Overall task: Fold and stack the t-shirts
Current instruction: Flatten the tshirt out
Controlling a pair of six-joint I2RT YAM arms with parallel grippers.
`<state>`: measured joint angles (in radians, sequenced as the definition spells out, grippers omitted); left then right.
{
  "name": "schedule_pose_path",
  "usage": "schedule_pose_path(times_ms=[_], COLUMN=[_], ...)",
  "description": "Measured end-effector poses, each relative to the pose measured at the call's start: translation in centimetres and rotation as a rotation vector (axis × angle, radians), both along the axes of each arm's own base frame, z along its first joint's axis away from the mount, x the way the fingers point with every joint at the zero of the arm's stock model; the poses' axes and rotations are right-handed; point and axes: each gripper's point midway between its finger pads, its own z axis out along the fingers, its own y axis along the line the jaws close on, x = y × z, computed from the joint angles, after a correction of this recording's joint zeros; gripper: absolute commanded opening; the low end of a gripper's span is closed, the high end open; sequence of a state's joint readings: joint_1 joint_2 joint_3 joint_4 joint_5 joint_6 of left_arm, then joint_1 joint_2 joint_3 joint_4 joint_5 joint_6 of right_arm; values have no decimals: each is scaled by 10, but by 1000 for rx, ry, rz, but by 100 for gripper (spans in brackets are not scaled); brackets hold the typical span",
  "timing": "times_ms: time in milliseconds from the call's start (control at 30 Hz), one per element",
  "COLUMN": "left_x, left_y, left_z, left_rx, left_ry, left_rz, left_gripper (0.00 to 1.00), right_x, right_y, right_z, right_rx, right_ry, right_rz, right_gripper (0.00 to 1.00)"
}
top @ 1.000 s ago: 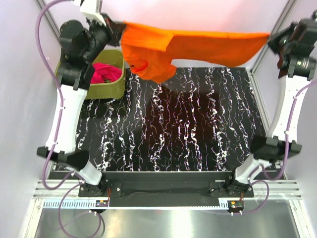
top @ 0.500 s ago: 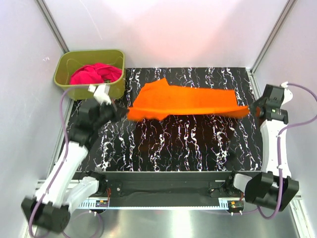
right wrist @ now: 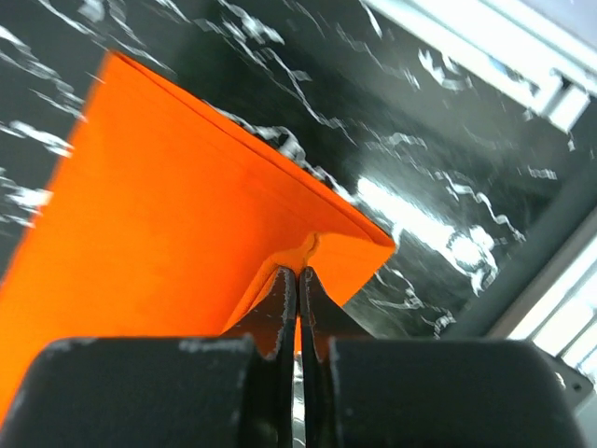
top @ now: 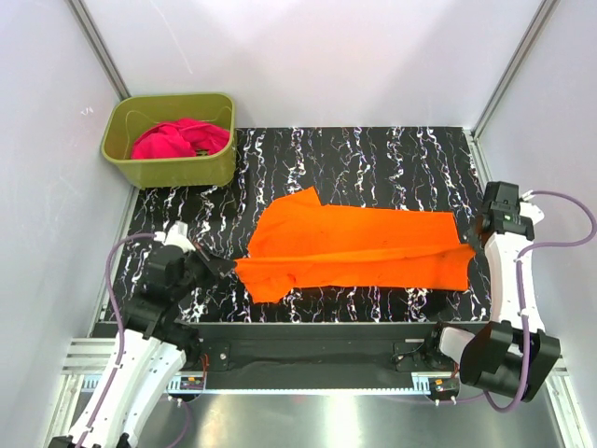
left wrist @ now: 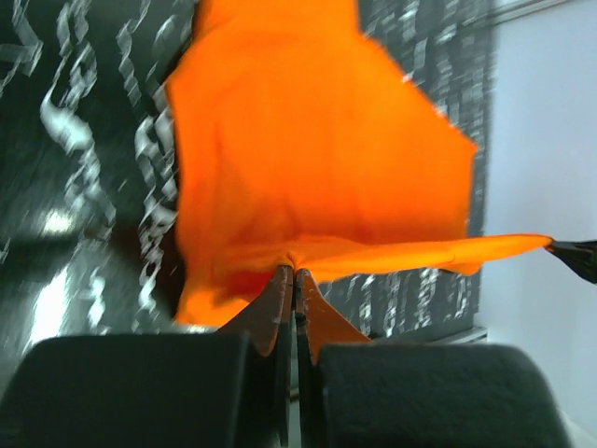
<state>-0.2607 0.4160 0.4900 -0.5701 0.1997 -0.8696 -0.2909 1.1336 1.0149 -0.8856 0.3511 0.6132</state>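
The orange t-shirt [top: 359, 247] lies stretched across the near half of the black marbled table, mostly flat. My left gripper [top: 227, 268] is shut on its left edge, held up above the table; the left wrist view shows the cloth [left wrist: 317, 159] pinched at the tips [left wrist: 293, 271]. My right gripper [top: 472, 246] is shut on its right edge; the right wrist view shows the fabric [right wrist: 168, 215] pinched at the tips [right wrist: 298, 271]. The magenta-pink t-shirt [top: 179, 138] lies bunched in the olive-green tub [top: 170, 171] at the far left corner.
The black marbled table [top: 373, 159] is bounded by white walls at the left, right and back. A metal rail with the arm bases [top: 308, 350] runs along the near edge.
Both arms came down and toward the near edge, bringing the orange shirt from hanging high in the air to lying spread on the table's near half.
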Motion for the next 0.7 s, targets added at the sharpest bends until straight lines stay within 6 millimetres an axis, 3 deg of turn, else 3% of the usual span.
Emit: schedule_pose_path(times_ms=[100,167,233,300,400,433,533,633,700], left_x=[-5,-3,7,29,91,112,195,273,310], left_y=[2,2,2,-1,-12,-16,-31,-48,-52], left_z=[-13,-13,-2,22,83,100,174,259,311], left_rx=[13,30,62,94,130,140,160,144,127], left_ry=[59,74,80,58,-72,-116,-299,-521,-665], left_rz=[5,3,-3,-15,-27,-31,-33,-45,-51], left_gripper=[0,0,0,0,0,0,0,0,0], right_x=[-10,-6,7,32,97,140,202,272,295], right_y=[4,6,10,14,16,13,7,-5,-8], right_z=[-15,-16,-12,-2,28,49,83,144,182], right_rx=[22,41,72,114,187,212,233,210,192], right_ry=[51,42,2,-60,-198,-284,-403,-584,-679], right_rz=[-2,7,21,47,94,122,169,232,257], right_gripper=[0,0,0,0,0,0,0,0,0])
